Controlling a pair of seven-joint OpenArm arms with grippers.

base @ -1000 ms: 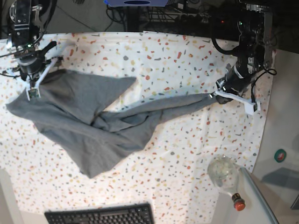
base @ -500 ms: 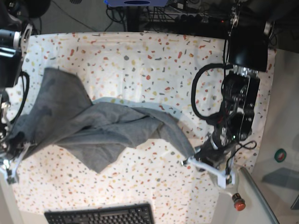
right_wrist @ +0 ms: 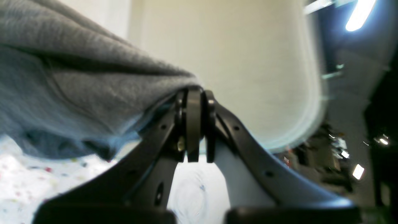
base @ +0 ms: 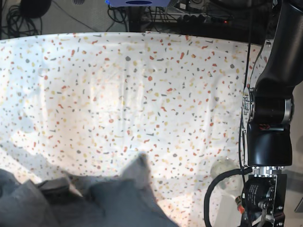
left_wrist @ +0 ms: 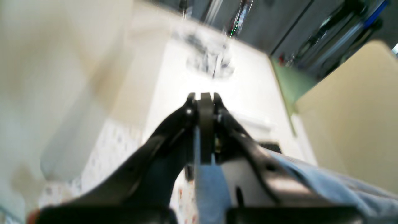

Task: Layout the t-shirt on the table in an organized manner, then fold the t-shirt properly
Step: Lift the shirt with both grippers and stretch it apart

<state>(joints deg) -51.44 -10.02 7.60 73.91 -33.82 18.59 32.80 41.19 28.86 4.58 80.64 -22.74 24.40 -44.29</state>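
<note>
The heather-grey t-shirt [base: 94, 201] is bunched at the near-left edge of the base view, filling the bottom-left corner. In the right wrist view my right gripper [right_wrist: 194, 93] is shut on a fold of the t-shirt [right_wrist: 77, 93], which spreads away up and to the left above the speckled table [right_wrist: 25, 180]. In the left wrist view my left gripper [left_wrist: 202, 99] is shut, with a strip of the bluish-grey t-shirt [left_wrist: 211, 183] running out from between its fingers and more cloth to the right. Neither gripper shows in the base view.
My left arm [base: 267, 137] stands tall at the table's right edge, reaching past the near edge. A clear bottle [base: 222, 170] lies beside it near the front right corner. The speckled table [base: 142, 85] lies uncovered behind the shirt. Cables and dark equipment line the far side.
Both arms have pulled toward the near edge, dragging the shirt off the table's middle to the bottom-left corner. The right arm has left the base view and the keyboard is now covered.
</note>
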